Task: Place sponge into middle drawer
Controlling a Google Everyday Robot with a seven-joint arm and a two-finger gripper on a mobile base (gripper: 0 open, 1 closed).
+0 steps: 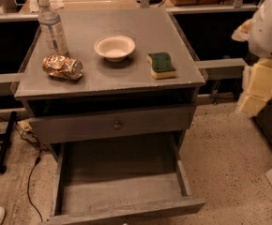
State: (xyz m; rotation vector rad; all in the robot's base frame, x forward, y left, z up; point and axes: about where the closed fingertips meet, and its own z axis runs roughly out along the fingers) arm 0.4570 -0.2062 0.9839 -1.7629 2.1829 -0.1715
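The sponge (162, 64), pale yellow with its dark green face up, lies on the right side of the grey cabinet top (140, 25). The middle drawer (122, 184) is pulled out below, its flat floor bare. Above it is a closed drawer front with a round knob (117, 124). My gripper (255, 90), pale yellow under the white arm (269, 27), hangs at the right edge of the view. It is to the right of the cabinet, apart from the sponge and holding nothing that I can see.
On the cabinet top stand a white bowl (114, 47), a clear water bottle (53, 27) and a crumpled shiny drink can (63, 67). Cables (30, 139) lie on the speckled floor at the left. A rail (220, 68) runs behind the cabinet.
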